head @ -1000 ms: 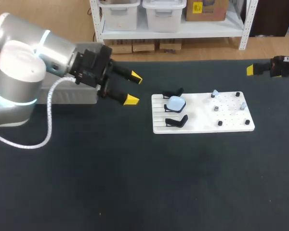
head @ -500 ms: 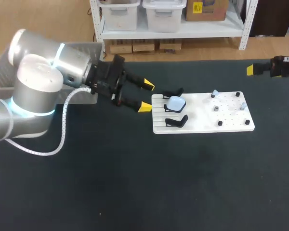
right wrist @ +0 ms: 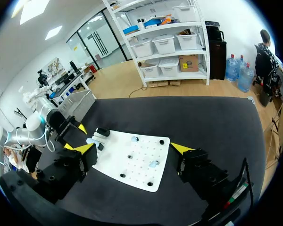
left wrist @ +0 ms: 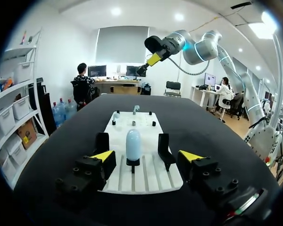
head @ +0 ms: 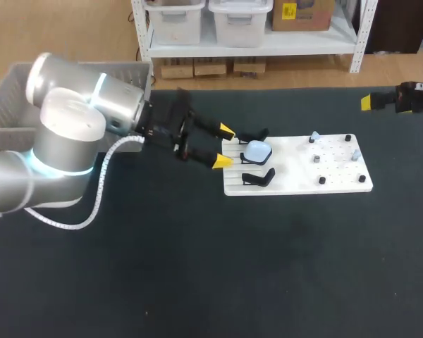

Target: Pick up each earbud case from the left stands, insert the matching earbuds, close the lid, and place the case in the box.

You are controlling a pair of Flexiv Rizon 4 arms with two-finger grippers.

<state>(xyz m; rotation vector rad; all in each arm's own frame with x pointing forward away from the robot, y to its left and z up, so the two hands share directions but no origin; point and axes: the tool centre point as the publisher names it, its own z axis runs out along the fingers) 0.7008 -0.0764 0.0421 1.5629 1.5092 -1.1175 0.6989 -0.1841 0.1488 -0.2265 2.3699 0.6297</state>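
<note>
A pale blue earbud case (head: 256, 150) sits on the middle stand at the left end of the white board (head: 296, 176). Empty black stands (head: 258, 177) flank it. Small earbuds (head: 315, 135) stand on pegs further right. My left gripper (head: 224, 146) is open at the board's left edge, just short of the case. In the left wrist view the case (left wrist: 133, 144) stands upright ahead of the left gripper (left wrist: 147, 156), centred between its fingers and untouched. My right gripper (right wrist: 133, 149) is open and empty, high above the white board (right wrist: 132, 162) and off at the table's far right edge (head: 370, 102).
A grey box (head: 5, 105) sits at the table's far left, partly hidden by my left arm. Black pegs (head: 322, 180) dot the board's right half. Dark tabletop (head: 218, 267) stretches in front of the board.
My left gripper has swung right and down from beside the grey box to the board's left edge, in line with the case. The right arm has kept still.
</note>
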